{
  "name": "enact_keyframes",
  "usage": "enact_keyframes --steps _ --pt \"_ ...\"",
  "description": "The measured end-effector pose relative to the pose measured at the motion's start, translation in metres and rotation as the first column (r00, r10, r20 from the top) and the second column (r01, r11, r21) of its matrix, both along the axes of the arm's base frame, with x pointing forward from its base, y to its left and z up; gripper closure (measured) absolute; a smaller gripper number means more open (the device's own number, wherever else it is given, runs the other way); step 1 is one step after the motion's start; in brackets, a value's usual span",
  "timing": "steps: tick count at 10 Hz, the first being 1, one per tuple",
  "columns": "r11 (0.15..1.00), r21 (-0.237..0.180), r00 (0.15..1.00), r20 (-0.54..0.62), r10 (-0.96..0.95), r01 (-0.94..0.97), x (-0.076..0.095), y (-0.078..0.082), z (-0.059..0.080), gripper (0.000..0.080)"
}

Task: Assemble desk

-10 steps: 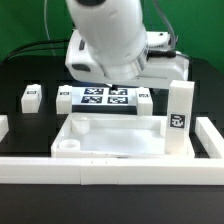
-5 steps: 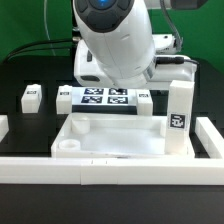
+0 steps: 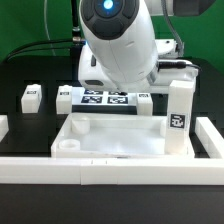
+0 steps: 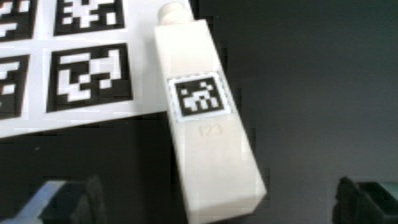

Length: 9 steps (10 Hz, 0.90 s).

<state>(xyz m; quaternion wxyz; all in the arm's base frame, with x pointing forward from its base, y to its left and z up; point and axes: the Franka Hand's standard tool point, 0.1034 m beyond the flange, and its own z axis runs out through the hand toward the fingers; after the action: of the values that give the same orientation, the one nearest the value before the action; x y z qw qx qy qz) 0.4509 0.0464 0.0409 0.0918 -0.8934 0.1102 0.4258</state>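
One tabletop (image 3: pixel 110 138) is seen nearest in the exterior view, with an upright leg (image 3: pixel 180 108) at its end on the exterior view's right. Farther back, a lying leg (image 4: pixel 205 130) is found just beside the marker board (image 4: pixel 71 60). The gripper (image 4: pixel 210 200) is spread wide above it, empty. This leg is judged to be light, rigid, smooth plastic. It is best taken across its long flat sides near mid-length.
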Motion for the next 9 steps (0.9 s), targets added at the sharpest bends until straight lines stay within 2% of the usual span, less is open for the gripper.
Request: enact_keyframes --steps 1,4,5,6,9 --pt "1.000 -0.004 1.000 -0.010 -0.012 0.012 -0.002 -0.005 -0.004 0.0151" --pt "1.000 -0.005 1.000 -0.005 -0.011 0.011 -0.002 -0.005 -0.006 0.0151" --pt "1.000 -0.007 1.000 0.006 -0.006 0.006 -0.011 0.000 -0.016 0.0151" --pt "1.000 0.001 1.000 0.001 0.000 0.000 -0.016 0.004 -0.016 0.0151" --pt "1.000 0.003 0.999 0.038 0.006 -0.006 -0.009 0.002 -0.019 0.0151"
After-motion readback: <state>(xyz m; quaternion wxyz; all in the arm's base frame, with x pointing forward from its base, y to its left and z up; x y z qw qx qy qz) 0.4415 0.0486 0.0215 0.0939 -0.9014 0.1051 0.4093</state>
